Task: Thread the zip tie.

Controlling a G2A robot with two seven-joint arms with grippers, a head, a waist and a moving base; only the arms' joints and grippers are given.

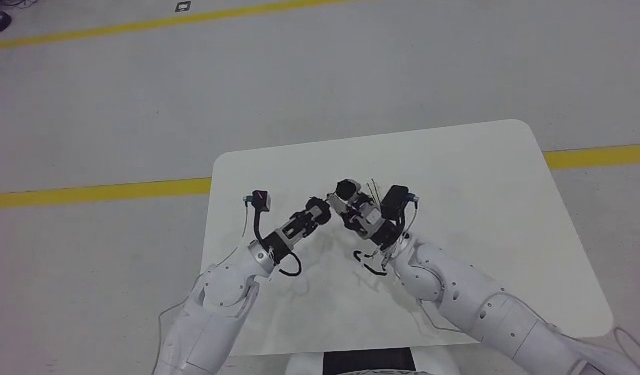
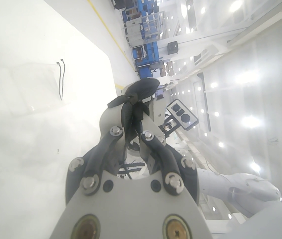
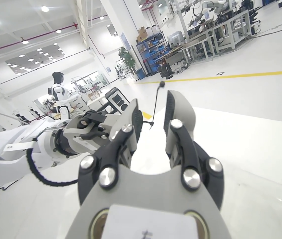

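Zip tie (image 3: 156, 103) stands upright in the air over the table (image 1: 480, 175) middle. It is thin, light, springy and probably slippery, so pinch it near the tail. Left end effector (image 2: 132, 109) looks closed on a second tie, whose head its lower end passes through. Right end effector (image 3: 153, 98) is open around the upright one. Spare ties (image 2: 61, 79) on clear plastic (image 2: 31, 83) lie toward the far edge, out of the way.

Two zip ties joined in the air, plus two zip ties (image 2: 59, 80) flat side by side on the table: four total. One white table (image 1: 480, 175). One clear plastic bag (image 2: 29, 88) by the flat pair. Two grippers: left gripper (image 2: 132, 111), right gripper (image 3: 153, 100).
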